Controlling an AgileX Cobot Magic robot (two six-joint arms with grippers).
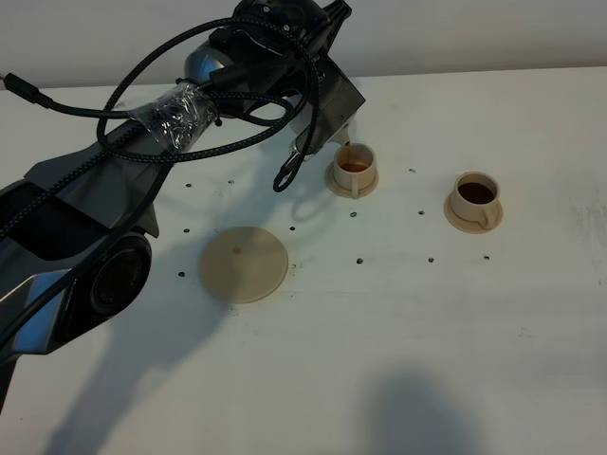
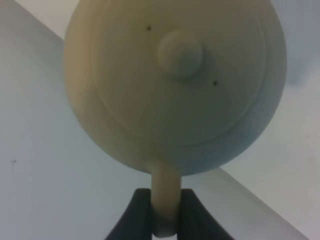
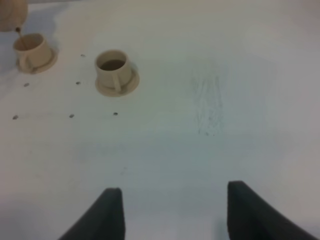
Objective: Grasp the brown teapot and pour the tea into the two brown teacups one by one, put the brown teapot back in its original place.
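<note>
Right gripper (image 3: 173,190): dark fingers spread wide, nothing between them, hanging over the bare white table (image 3: 225,100) at its near side.

Plate (image 1: 244,263), left of mid-table: flat, round, matte beige, dark dot at centre, nothing on it.

Right cup (image 1: 474,199): small beige cylinder with loop handle on its own saucer. Dark tea near the brim, so done.

Left cup (image 1: 353,169), nearer the far edge: shallow amber tea, likely mid-fill.

Teapot (image 2: 175,85): spout just above left cup, smooth round belly, knobbed lid. Left gripper (image 2: 165,195) is clamped on its handle.

Left to do: finish the pour, return the teapot to the plate.
</note>
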